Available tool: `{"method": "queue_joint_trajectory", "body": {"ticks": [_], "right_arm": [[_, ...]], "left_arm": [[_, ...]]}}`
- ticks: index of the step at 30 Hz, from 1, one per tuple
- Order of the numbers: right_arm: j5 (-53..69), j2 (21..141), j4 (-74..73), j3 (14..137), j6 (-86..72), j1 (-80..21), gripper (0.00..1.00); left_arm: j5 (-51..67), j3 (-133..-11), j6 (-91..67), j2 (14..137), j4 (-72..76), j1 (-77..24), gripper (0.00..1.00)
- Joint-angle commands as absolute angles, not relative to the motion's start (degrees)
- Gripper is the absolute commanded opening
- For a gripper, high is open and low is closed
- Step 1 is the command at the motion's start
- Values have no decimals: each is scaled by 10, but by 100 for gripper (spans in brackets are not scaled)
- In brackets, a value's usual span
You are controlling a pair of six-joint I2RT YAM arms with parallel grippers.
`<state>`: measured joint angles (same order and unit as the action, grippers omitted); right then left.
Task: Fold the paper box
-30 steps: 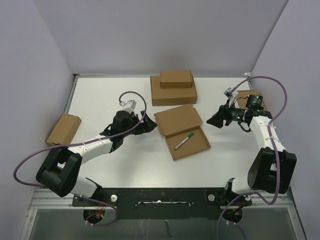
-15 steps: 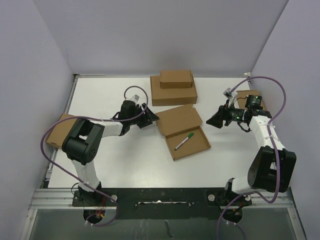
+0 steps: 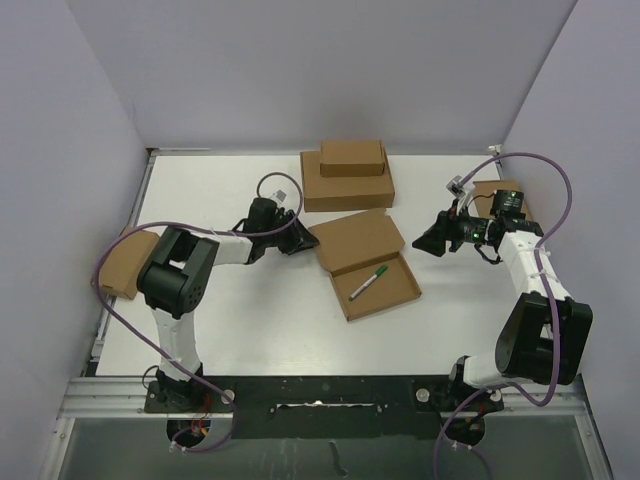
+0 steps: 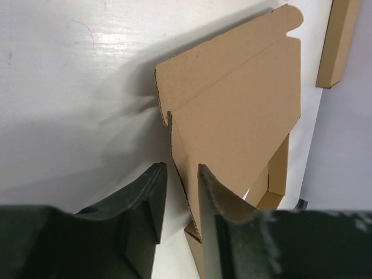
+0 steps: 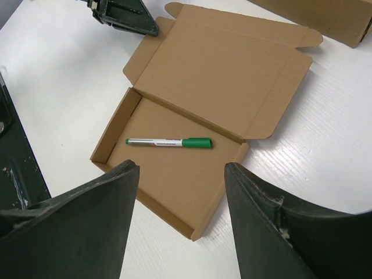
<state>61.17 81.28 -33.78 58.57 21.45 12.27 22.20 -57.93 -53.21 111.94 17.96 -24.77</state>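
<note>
The paper box lies open at mid-table, its lid spread flat behind the shallow tray. A green-capped pen rests inside the tray. My left gripper sits at the lid's left corner. In the left wrist view its jaws are narrowed round the lid's side edge. One finger lies against the cardboard and a strip of table shows beside the other. My right gripper hovers open to the right of the box, and in its wrist view nothing lies between the fingers.
A wide brown box with a smaller box on top stands behind the paper box. Another brown box lies at the left table edge, and one sits behind the right arm. Walls close in on three sides.
My left arm has reached right to the lid's left corner, and its jaws have narrowed round the lid's edge. The right arm and the box have not moved.
</note>
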Motion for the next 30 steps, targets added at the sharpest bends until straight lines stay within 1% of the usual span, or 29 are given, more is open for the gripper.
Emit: {"method": "queue_joint_trajectory", "body": {"ticks": [1,5,9,14,19,25,30], "right_arm": [[630,811,-332,585,217,117,61],[631,810,-333,585,217,117,61],[632,810,-333,584,217,118,61],[635,810,-337,585,223,116,61],[626,811,-311,572,206,113,61],[652,859,-288,571,164,108,61],[651,888,-274,569,132,105,60]], "left_arm": [[248,-613,-518,1138,180,-248,21],[255,-618,-514,1138,177,-248,7],[255,-619,-489,1126,164,-248,0],[241,-585,-437,1076,166,-250,0],[225,-531,-379,1000,203,-259,0],[203,-499,-304,942,221,-285,0],[188,-489,-279,919,228,-296,0]]}}
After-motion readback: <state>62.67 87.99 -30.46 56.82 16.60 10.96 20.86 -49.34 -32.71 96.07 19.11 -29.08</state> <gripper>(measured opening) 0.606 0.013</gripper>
